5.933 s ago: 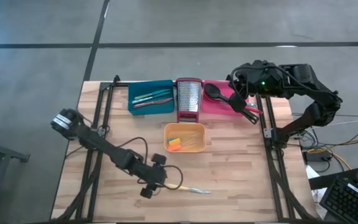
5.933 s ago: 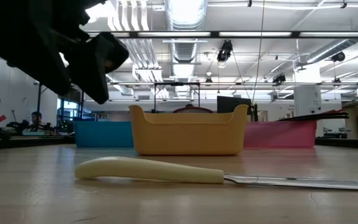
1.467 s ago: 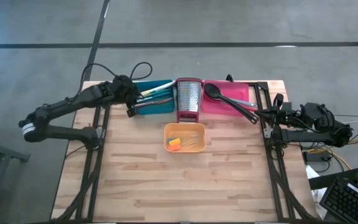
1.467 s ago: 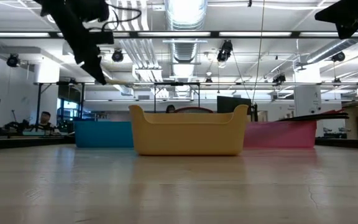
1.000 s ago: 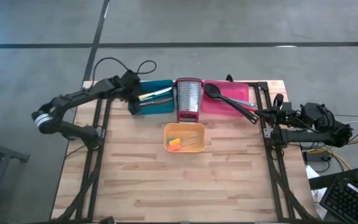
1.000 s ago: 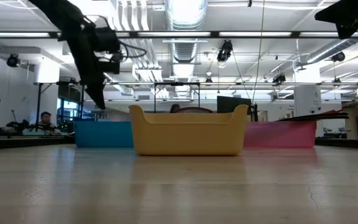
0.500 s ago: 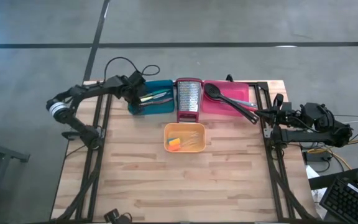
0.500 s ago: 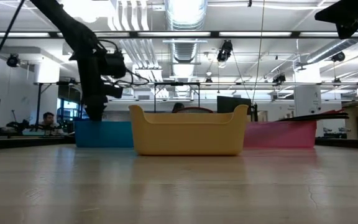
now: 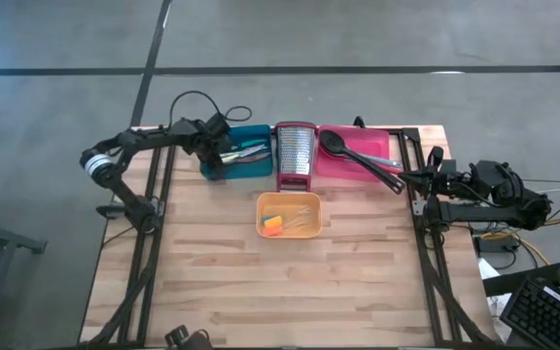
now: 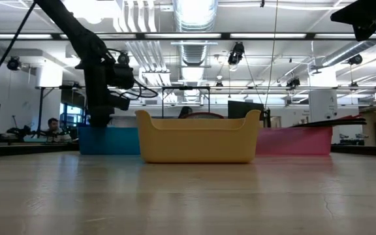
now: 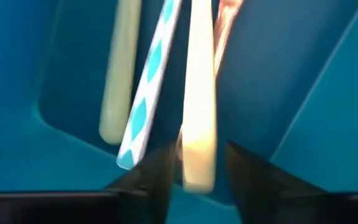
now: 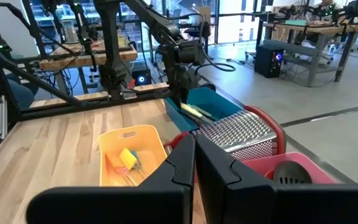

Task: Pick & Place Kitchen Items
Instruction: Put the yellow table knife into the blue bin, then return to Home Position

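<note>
My left gripper [image 9: 218, 151] reaches down into the teal tray [image 9: 253, 169] at the far left. In the left wrist view it [image 11: 197, 158] is slightly open. Its fingers stand on either side of the end of a cream knife handle [image 11: 199, 112], with a narrow gap on each side. A blue-and-white patterned handle [image 11: 149, 81] and another cream handle [image 11: 119, 74] lie beside it on the tray floor. A black spoon lies in the pink tray [image 9: 382, 144]. My right gripper [image 12: 194, 163] is shut and empty, parked at the table's right edge [image 9: 434, 185].
The steel grater [image 9: 296, 154] stands between the teal and pink trays. The orange tray [image 9: 288, 215], holding small coloured pieces, sits in front of it. The near half of the wooden table [image 9: 280, 292] is bare. A person [image 10: 52, 124] shows in the room behind.
My left gripper has gone from the near half of the table into the teal tray. Its arm has drawn back toward the far left corner. The cream-handled knife has gone with it.
</note>
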Available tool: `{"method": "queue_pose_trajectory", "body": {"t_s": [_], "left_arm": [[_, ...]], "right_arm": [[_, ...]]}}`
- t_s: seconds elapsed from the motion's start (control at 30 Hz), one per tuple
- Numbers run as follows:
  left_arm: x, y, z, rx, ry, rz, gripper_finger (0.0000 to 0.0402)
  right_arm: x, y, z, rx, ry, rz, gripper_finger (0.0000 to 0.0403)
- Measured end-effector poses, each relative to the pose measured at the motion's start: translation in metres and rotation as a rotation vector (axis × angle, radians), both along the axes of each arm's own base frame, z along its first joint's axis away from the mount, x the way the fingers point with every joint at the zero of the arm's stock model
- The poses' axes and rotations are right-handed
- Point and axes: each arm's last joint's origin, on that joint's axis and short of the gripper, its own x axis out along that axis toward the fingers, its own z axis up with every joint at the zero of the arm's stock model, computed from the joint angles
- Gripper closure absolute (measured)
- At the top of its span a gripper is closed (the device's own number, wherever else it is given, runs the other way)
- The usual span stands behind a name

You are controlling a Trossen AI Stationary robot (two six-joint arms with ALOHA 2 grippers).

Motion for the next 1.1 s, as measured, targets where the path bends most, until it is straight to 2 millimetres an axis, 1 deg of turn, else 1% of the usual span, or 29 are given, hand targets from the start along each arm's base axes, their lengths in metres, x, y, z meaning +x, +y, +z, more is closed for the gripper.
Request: {"method": "queue_pose_trajectory", "body": {"t_s": [0.1,0.17,0.23,0.3,0.43,0.53,0.6,0.7,0.8,0.9,1.0,1.1], "left_arm": [[0.002,0.002,0.009,0.021,-0.028,0.020,0.0204],[0.001,0.001,0.016,0.031,-0.043,0.033,0.0170],[0.000,-0.001,0.023,0.028,-0.050,0.051,0.0147],[-0.001,-0.005,0.033,0.026,-0.074,0.074,0.0132],[0.001,-0.015,0.062,0.038,-0.217,0.061,0.0125],[0.007,-0.028,0.090,0.049,-0.405,-0.002,0.0125],[0.011,-0.041,0.110,0.051,-0.558,-0.082,0.0124],[0.015,-0.067,0.141,0.047,-0.790,-0.197,0.0124],[0.009,-0.091,0.165,0.030,-0.942,-0.227,0.0124],[-0.001,-0.110,0.184,0.053,-1.050,-0.269,0.0124],[-0.014,-0.123,0.196,0.072,-1.106,-0.310,0.0124],[-0.027,-0.130,0.205,0.098,-1.147,-0.333,0.0124]], "right_arm": [[0.000,0.000,0.000,0.000,0.000,0.000,0.0394],[0.000,0.000,0.000,0.000,0.000,0.000,0.0394],[0.000,0.000,0.000,0.000,0.000,0.000,0.0394],[0.000,0.000,0.000,0.000,0.000,0.000,0.0394],[0.000,0.000,0.000,0.000,0.000,0.000,0.0394],[0.000,0.000,0.000,0.000,0.000,0.000,0.0394],[0.000,0.000,0.000,0.000,0.000,0.000,0.0394],[0.000,0.000,0.000,0.000,0.000,0.000,0.0394],[0.000,0.000,0.000,0.000,0.000,0.000,0.0394],[0.000,0.000,0.000,0.000,0.000,0.000,0.0394],[0.000,0.000,0.000,0.000,0.000,0.000,0.0394],[0.000,0.000,0.000,0.000,0.000,0.000,0.0394]]}}
